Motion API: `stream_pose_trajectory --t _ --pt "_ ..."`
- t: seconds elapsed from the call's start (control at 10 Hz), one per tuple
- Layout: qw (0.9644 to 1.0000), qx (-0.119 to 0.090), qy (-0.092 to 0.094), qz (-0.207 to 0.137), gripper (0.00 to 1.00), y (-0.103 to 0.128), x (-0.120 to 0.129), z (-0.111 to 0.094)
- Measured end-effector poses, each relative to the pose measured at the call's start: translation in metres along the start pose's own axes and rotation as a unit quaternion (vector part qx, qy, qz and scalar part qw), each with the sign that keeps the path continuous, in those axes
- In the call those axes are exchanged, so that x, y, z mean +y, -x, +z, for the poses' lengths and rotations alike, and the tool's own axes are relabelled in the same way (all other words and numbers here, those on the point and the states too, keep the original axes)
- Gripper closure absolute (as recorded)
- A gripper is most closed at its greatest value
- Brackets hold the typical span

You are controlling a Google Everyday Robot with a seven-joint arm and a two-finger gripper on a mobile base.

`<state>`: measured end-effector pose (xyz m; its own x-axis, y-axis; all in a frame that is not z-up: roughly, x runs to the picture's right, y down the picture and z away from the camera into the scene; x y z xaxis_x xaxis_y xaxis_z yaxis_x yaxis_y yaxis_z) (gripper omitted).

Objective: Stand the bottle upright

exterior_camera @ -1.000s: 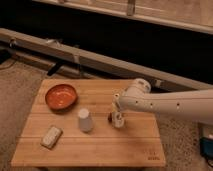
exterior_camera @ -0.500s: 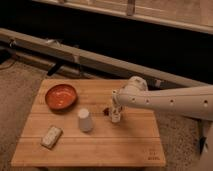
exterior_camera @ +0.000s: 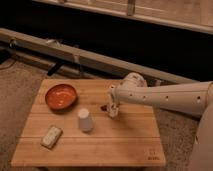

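Note:
A rectangular block lies near the front left corner of the wooden table [exterior_camera: 125, 145]; it is whitish with a pale label. My gripper [exterior_camera: 113, 111] points down over the middle of the table, far to the right of the block. It is right beside a small dark red oblong object [exterior_camera: 104, 107]. My white arm [exterior_camera: 165, 97] reaches in from the right.
A plain white tapered cup [exterior_camera: 85, 120] stands upside down between the block and my gripper. An orange-red bowl [exterior_camera: 61, 96] sits at the table's back left. A metal rail [exterior_camera: 75, 55] runs behind the table, and carpet surrounds it.
My gripper has shifted a little to the left and toward the back of the table, and the dark red object has moved along with it. The block, cup and bowl have not moved.

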<state>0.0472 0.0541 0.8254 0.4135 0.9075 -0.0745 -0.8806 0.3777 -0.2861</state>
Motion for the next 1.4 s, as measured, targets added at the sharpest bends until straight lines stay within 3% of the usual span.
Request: stream_pose_trajectory --t 0.4,1.1,1.2,1.4 --pt "1.0000 0.000 -0.001 -0.003 0.97 -0.002 0.007 0.003" --pt "1.0000 -0.004 -0.005 0.004 0.28 -0.008 0.016 0.002" --pt "1.0000 -0.003 -0.006 0.003 0.22 -0.008 0.018 0.003" --pt "1.0000 0.001 -0.007 0.002 0.20 -0.011 0.021 0.004"
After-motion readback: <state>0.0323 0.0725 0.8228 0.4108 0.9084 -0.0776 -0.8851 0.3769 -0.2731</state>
